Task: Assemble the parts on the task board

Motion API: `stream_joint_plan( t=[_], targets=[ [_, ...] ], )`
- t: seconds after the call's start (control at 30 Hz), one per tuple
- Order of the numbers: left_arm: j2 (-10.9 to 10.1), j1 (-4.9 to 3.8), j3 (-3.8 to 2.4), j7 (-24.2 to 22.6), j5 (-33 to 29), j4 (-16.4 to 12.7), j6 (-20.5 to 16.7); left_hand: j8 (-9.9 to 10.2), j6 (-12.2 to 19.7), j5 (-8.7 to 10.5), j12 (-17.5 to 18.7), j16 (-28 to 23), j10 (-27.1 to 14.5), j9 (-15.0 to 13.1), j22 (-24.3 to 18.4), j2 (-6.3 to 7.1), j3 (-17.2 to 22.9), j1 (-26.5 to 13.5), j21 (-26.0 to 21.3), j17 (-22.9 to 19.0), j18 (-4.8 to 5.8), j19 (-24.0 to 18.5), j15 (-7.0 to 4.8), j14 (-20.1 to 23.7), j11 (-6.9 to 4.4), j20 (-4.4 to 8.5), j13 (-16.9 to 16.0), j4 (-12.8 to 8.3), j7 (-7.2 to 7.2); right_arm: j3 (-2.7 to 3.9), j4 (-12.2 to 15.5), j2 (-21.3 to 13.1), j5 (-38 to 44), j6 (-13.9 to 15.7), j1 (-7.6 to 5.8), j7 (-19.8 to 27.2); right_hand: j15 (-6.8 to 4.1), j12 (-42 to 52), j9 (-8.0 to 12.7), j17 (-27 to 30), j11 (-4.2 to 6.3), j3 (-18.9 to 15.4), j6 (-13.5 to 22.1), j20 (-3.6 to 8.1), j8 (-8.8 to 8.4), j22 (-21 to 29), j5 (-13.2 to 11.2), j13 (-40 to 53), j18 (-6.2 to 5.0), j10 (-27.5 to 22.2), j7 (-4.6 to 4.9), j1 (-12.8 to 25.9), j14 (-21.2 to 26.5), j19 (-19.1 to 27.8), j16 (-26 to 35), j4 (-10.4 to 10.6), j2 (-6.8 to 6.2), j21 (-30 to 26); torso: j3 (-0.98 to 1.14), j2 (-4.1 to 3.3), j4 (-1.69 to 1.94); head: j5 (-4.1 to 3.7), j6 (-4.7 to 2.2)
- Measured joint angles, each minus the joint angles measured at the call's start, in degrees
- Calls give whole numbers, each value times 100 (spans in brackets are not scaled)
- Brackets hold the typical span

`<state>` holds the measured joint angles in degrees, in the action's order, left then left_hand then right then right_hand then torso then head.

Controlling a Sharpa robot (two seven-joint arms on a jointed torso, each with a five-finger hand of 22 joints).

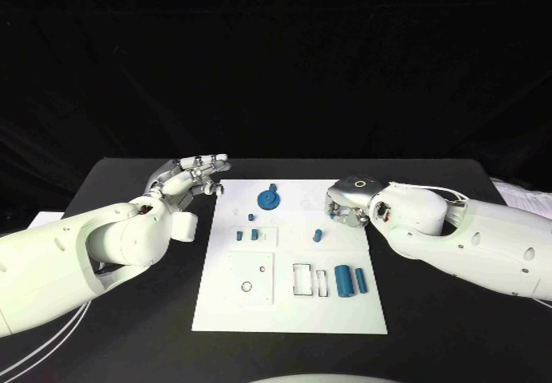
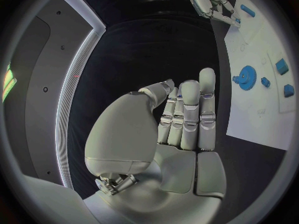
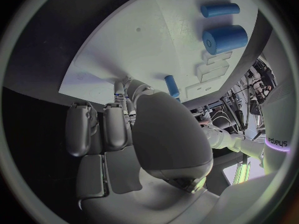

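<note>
Head view: task board (image 1: 288, 311) mid tabletop (image 1: 437, 319); blue gear (image 1: 270, 199) at 12 o'clock, cylinders (image 1: 345, 280) at 4.

L wrist: left hand (image 2: 181, 119) empty, fingers straight.

R wrist: right hand (image 3: 134, 129) curled over board edge, grip can't tell.

Parts prob. light, rigid, slick; pinch sides.

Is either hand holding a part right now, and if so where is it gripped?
Nothing is held. The left hand is open beside the board; the right hand hangs over its edge, empty.

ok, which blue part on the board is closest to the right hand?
The small blue peg, just beside the right hand. The gear and two cylinders lie farther off.
</note>
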<state>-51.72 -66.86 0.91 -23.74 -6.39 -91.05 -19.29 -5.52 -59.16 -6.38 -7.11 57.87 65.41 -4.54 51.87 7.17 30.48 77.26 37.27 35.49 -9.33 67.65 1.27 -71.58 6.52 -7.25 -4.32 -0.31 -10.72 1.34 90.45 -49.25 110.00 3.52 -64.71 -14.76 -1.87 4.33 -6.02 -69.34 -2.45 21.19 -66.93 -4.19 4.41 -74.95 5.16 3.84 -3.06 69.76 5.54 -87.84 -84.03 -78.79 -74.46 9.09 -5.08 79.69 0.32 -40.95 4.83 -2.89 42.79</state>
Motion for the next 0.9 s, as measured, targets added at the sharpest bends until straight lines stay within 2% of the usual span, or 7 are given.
stream_joint_plan(
  t=[0.1, 0.17, 0.37, 0.9],
  targets=[
    [0, 0, 0, 0, 0, 0, 0, 0, 0, 0, 0, 0, 0, 0, -2, 0, 0, 0, -23, -2, 0, 0, 1, -1, 0, 0, 0, 0, 0, -6, 21, -16, 15, 49, 12, -17, 0, 20, -12, 13, 7, 25, -1, 20, 1, 0, -10, 1, 0, 7, 0, 42, 0, -20, 0, -26, -5, 20, 1, 0, 0, 0, 0],
    [-1, 0, 0, 1, 0, 1, 1, 0, 0, 0, -21, 0, 0, 0, -10, 0, 0, 0, -33, -9, -62, -20, 5, -5, 0, 20, 0, 0, 0, -12, 48, -37, 21, 101, 23, -32, 0, 20, -13, 30, -13, 40, -12, 3, 0, 0, -10, 2, 0, 26, 11, 49, 0, -37, 0, -41, 3, 41, 3, -1, -1, -4, -3],
    [-1, 0, 0, 3, -1, 8, 2, 1, 0, 0, -21, 0, 0, 0, -10, 0, 0, 0, -33, -9, -61, -20, -16, 17, 0, 20, 1, 0, 0, -20, 168, -112, 18, 247, 49, -58, -41, 27, -44, 37, 8, 48, -21, 18, -1, 1, -43, 7, 0, 49, 20, 108, 1, -62, 0, -49, 16, 41, 3, 0, -1, -13, -6],
    [-2, 2, 1, 11, -1, 17, 10, 2, 0, 0, -21, 0, 0, 10, -18, 0, -16, 0, -33, -9, -56, -20, -15, 16, 0, 20, 2, -16, 0, 59, 519, -347, -77, 562, -25, -81, -41, 42, -42, 51, 18, 89, -43, 39, -29, 2, -88, 8, 0, 59, -3, 139, 1, -83, 0, -56, 18, 86, 1, 1, -3, -25, -16]
  ],
)
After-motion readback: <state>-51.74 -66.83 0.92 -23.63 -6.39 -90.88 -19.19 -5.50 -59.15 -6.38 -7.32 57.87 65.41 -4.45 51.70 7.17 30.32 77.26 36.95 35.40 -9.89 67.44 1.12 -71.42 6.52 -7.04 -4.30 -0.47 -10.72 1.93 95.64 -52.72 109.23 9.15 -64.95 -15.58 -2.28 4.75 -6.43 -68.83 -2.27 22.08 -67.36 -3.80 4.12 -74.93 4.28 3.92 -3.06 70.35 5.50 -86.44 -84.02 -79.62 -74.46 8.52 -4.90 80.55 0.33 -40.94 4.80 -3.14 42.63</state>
